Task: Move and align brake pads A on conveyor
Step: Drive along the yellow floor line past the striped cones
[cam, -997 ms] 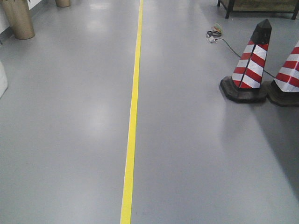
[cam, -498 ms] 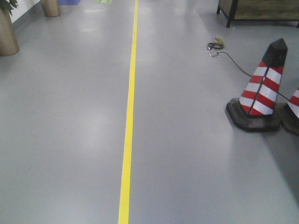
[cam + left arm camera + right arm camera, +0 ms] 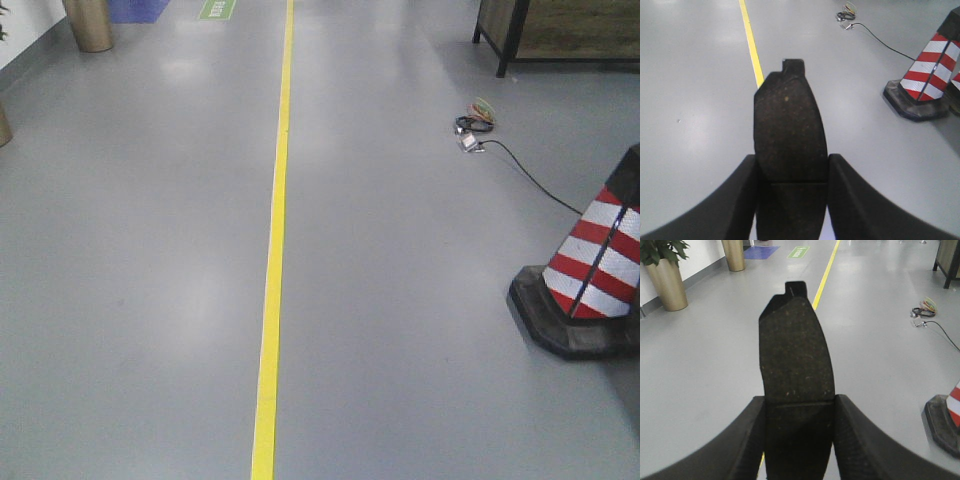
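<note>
Each end effector, left (image 3: 790, 200) and right (image 3: 799, 440), grips nothing. The traffic cone (image 3: 592, 275) stands at 3 o'clock.

Smooth grey floor (image 3: 130, 250) carries a yellow painted line (image 3: 272, 280), a red-and-white striped cone (image 3: 590, 280) and a black cable (image 3: 530, 170).

Smooth glossy grey floor (image 3: 420, 300), matt black gripper fingers (image 3: 740, 200)
</note>
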Tool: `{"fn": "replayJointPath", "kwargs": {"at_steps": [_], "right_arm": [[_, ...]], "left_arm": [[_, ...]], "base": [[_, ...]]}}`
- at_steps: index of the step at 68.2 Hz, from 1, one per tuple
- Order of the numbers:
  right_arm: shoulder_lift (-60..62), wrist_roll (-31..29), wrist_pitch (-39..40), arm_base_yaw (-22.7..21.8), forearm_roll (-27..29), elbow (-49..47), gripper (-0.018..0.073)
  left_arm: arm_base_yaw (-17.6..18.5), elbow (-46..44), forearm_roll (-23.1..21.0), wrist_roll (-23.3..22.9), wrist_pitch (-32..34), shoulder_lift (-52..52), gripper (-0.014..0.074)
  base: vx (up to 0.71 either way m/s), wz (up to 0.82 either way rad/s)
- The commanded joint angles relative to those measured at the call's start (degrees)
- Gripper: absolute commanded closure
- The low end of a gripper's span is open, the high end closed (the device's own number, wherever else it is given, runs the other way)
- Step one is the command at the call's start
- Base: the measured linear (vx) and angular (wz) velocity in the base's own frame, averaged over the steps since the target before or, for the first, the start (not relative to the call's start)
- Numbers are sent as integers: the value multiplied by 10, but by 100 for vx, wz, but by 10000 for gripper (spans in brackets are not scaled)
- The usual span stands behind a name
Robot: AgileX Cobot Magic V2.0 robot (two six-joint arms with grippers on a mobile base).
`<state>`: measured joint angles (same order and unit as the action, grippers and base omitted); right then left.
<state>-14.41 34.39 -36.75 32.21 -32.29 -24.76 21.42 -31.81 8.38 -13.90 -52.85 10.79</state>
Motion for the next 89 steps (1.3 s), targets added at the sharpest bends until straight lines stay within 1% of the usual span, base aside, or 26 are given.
{"fn": "replayJointPath", "kwargs": {"at_steps": [1, 33, 64, 76, 89], "right_arm": [[-7, -2, 44, -2, -21, -17, 564], [-7, -2, 44, -2, -21, -17, 564], [-7, -2, 44, -2, -21, -17, 564], [-7, -2, 44, -2, -21, -17, 564], [-7, -2, 44, -2, -21, -17, 564]], "left_arm": [[4, -15, 5, -4, 53, 9, 603], [4, -15, 5, -4, 53, 9, 603], [4, -15, 5, -4, 53, 9, 603], [4, -15, 5, -4, 53, 9, 603], [4, -15, 5, -4, 53, 9, 603]], "base": [[66, -7], [60, -7], [49, -5], [37, -35], [28, -66]]}}
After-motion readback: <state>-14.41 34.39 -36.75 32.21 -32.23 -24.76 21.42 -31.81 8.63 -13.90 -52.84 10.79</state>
